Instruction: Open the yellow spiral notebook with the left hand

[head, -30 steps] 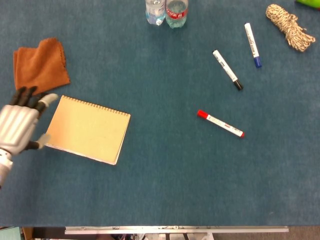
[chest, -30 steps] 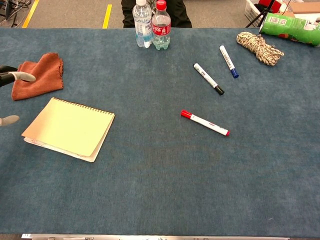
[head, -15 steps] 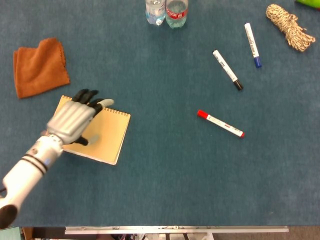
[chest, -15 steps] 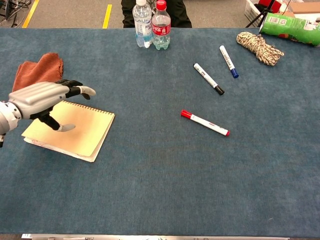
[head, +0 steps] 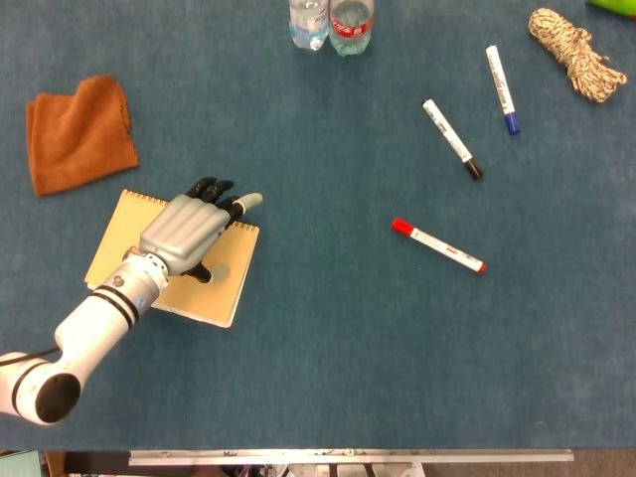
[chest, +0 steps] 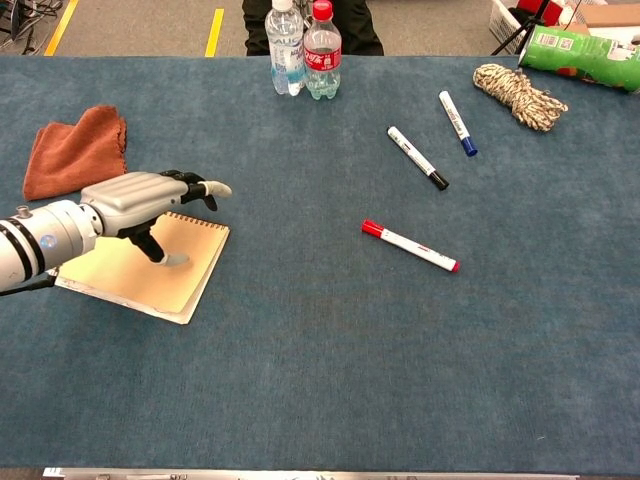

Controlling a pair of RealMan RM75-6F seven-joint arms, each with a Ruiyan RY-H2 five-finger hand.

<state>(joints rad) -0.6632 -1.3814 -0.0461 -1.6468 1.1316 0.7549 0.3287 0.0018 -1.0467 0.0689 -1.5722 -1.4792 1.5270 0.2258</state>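
Yellow spiral notebook [head: 119, 248] lies closed and flat on the blue counter [head: 328, 338], left side, spiral edge toward the far side. Left hand [head: 187, 231] is over the notebook's right half, palm down, fingers spread and extended past the spiral edge, thumb pointing down at the cover (contact cannot be told); it holds nothing. Orange cloth [head: 78, 131] lies near, beyond the notebook. Red marker [head: 437, 245] lies well apart to the right.
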